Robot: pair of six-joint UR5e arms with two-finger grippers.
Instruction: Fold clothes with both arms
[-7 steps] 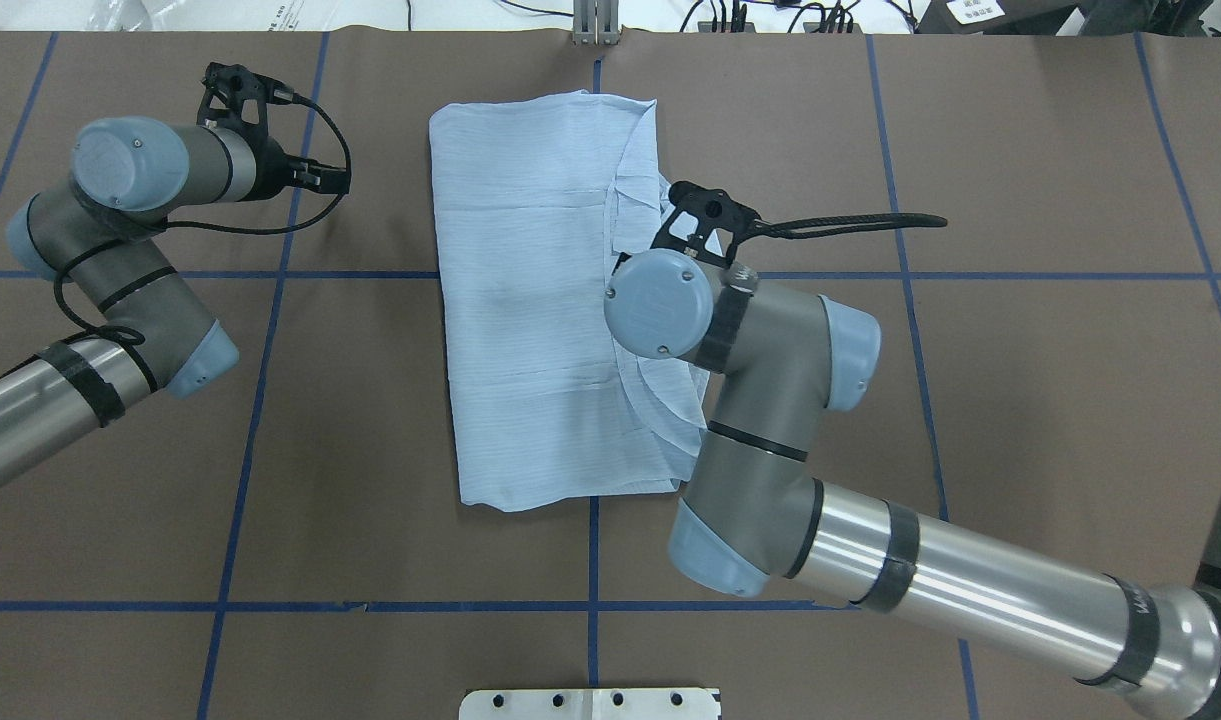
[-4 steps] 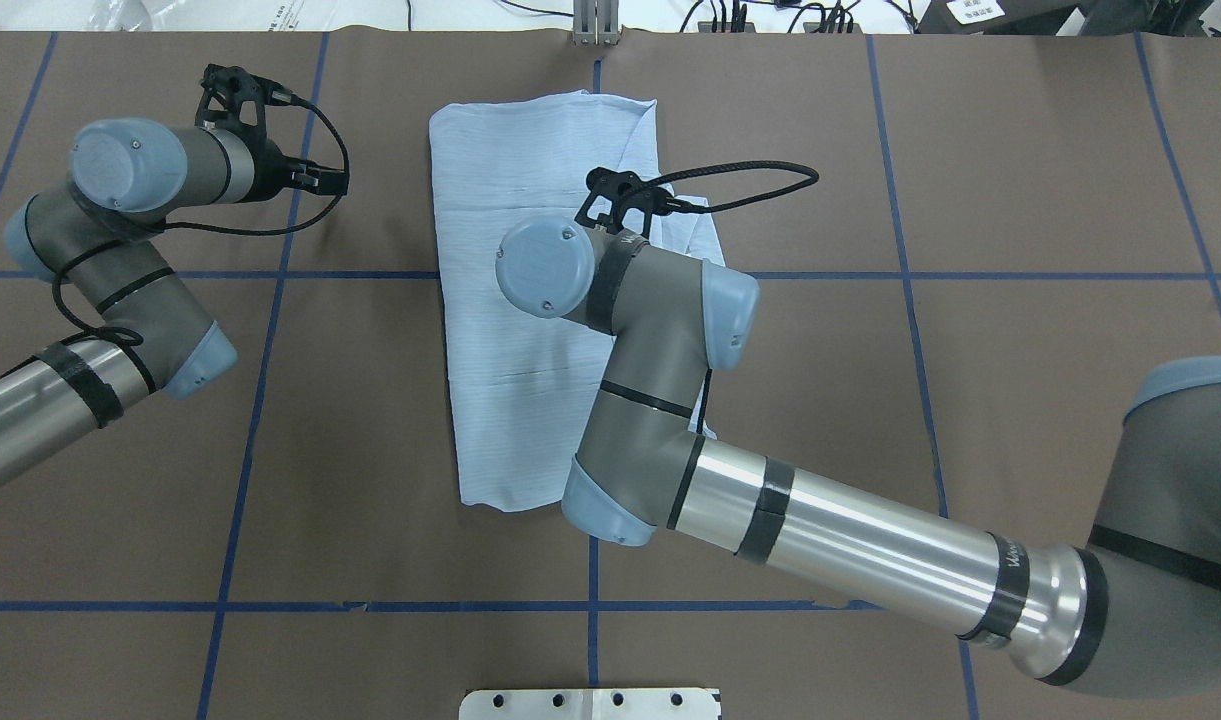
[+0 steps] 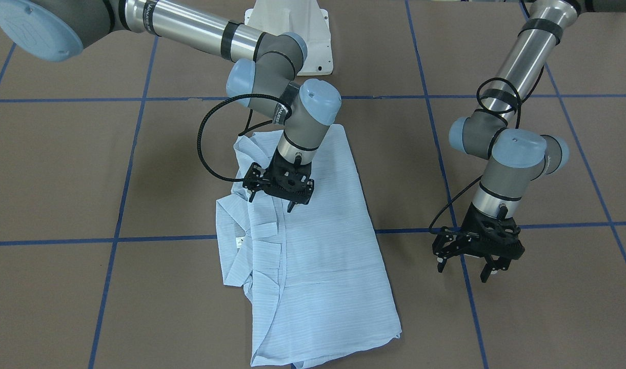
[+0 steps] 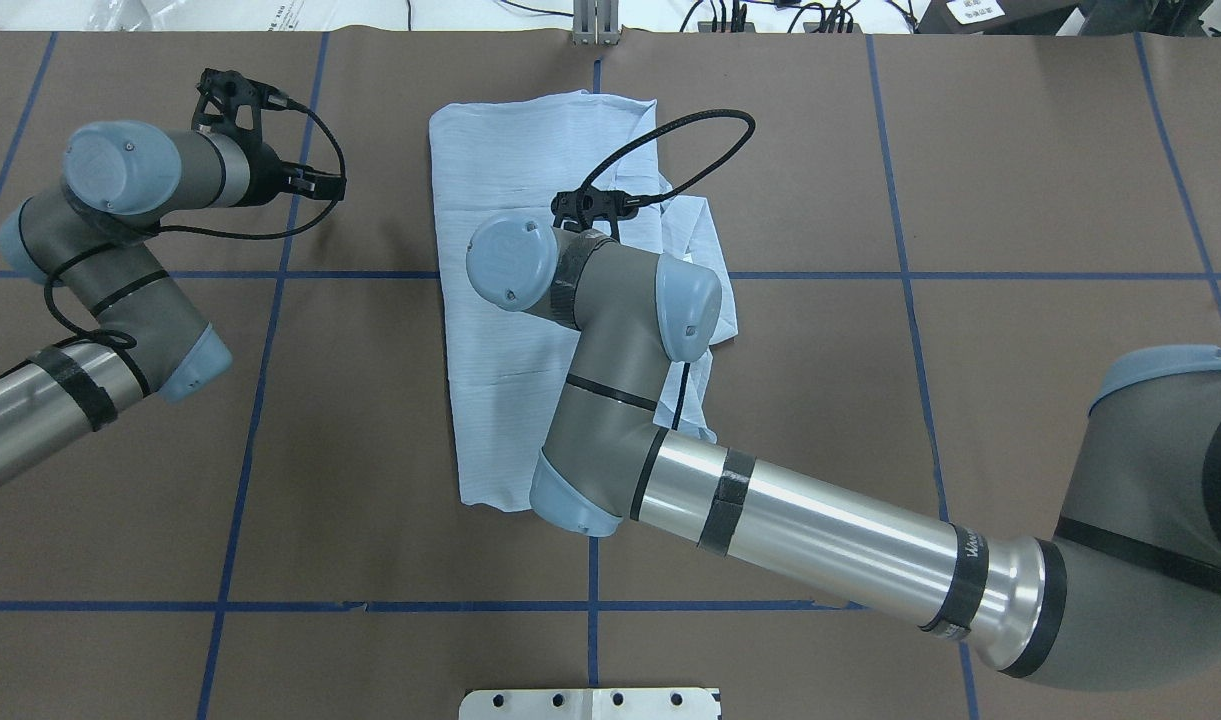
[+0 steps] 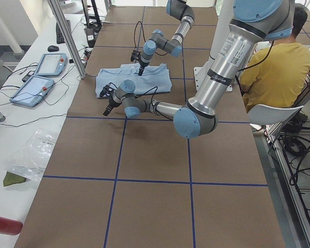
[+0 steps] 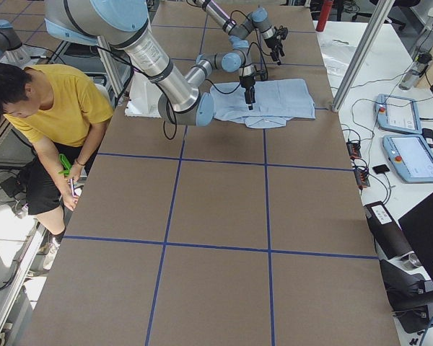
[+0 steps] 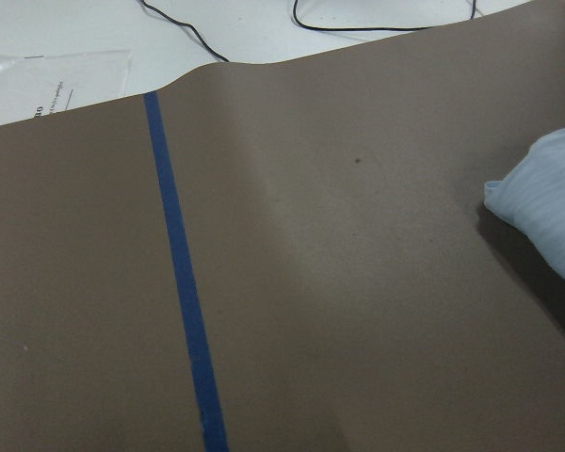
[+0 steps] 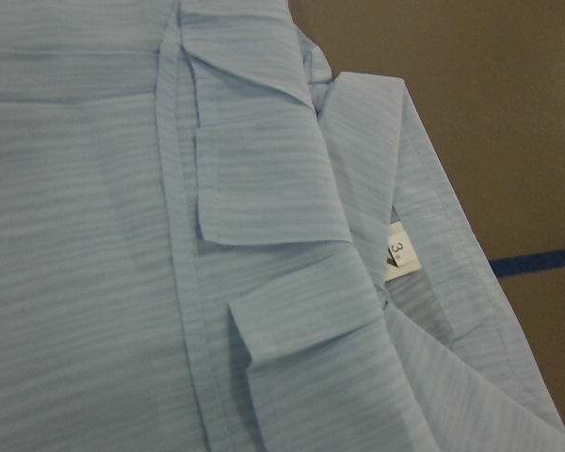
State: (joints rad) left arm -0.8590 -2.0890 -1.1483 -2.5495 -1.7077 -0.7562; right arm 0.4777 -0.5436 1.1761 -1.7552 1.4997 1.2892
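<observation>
The light-blue striped shirt lies folded lengthwise at the table's middle, back side up, with its collar and white label bunched along one long edge. My right gripper hovers low over that collar-side fold, fingers spread and open, nothing seen between them; from overhead it sits above the shirt's upper half. My left gripper hangs open over bare table, well off the shirt's other side. The left wrist view catches only a corner of the shirt.
Brown table cover with blue tape lines. A white pedestal base stands at the robot's side. Tablets and cables lie on a white bench past the far edge. A seated person in yellow is beside the table.
My right arm has swung left, from the shirt's right edge to over its upper middle. The cloth along that right edge now is less covered. The left arm barely moved.
</observation>
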